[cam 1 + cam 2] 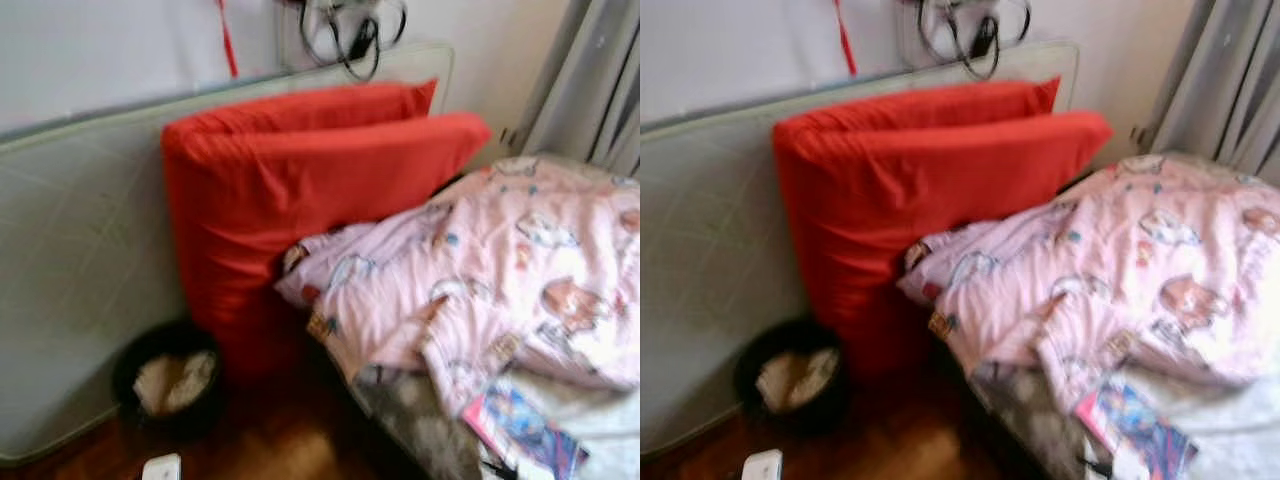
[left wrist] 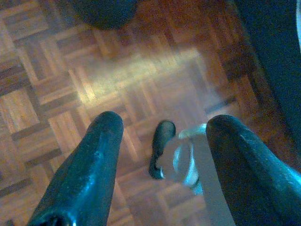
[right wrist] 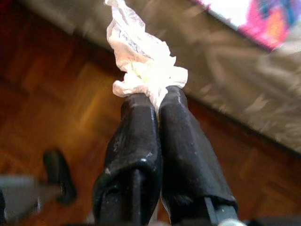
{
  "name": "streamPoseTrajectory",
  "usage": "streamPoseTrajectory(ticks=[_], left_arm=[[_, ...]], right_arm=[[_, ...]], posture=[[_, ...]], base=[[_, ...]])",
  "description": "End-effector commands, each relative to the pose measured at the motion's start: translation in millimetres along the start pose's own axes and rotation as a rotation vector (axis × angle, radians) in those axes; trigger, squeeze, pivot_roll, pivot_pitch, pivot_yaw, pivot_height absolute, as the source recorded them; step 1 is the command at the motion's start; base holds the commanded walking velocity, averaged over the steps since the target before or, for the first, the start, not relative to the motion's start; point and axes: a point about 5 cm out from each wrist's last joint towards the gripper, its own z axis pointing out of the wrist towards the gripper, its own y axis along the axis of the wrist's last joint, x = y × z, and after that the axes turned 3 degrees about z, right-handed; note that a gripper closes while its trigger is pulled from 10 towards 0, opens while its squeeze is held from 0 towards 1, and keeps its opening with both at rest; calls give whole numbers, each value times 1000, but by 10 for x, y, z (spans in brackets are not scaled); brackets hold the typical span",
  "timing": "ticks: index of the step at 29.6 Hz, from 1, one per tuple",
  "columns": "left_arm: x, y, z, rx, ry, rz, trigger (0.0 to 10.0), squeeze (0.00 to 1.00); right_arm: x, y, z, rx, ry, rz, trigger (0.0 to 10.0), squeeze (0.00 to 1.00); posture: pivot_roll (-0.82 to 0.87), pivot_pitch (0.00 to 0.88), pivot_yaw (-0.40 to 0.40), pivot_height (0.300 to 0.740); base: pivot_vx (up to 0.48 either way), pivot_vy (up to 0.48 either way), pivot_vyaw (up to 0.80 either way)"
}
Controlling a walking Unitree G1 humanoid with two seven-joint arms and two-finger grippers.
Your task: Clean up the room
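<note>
In the right wrist view my right gripper [image 3: 157, 96] is shut on a crumpled white tissue [image 3: 141, 54], held above the wooden floor beside the bed's edge. My left gripper [image 2: 162, 127] hangs open over the parquet floor with nothing between its fingers. A round black bin [image 1: 168, 378] with crumpled paper inside stands on the floor, between the leaning mattress and the red cushion.
One big red folded cushion leans against a grey mattress [image 1: 70, 250] propped on the wall. A bed with a pink patterned duvet [image 1: 500, 270] and a colourful book [image 1: 525, 425] fills the right. Grey curtains [image 1: 590, 80] hang at the far right. A small white part of my left gripper shows above the floor.
</note>
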Motion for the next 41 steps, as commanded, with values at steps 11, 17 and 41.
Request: streamPoseTrajectory(ticks=[11,17,41], left_arm=[[37,-49,-15,27,2,9,10000,0],[36,-43,-14,25,1,8,10000,0],[23,-58,-15,31,-3,15,10000,0]], right_arm=[[32,97,23,-35,14,9,10000,0],[35,99,26,-30,13,4,10000,0],[35,87,25,-10,37,-27,10000,0]], posture=[[89,0,-18,740],[88,0,-20,740],[90,0,-24,740]], base=[[0,480,0],[0,480,0],[0,480,0]])
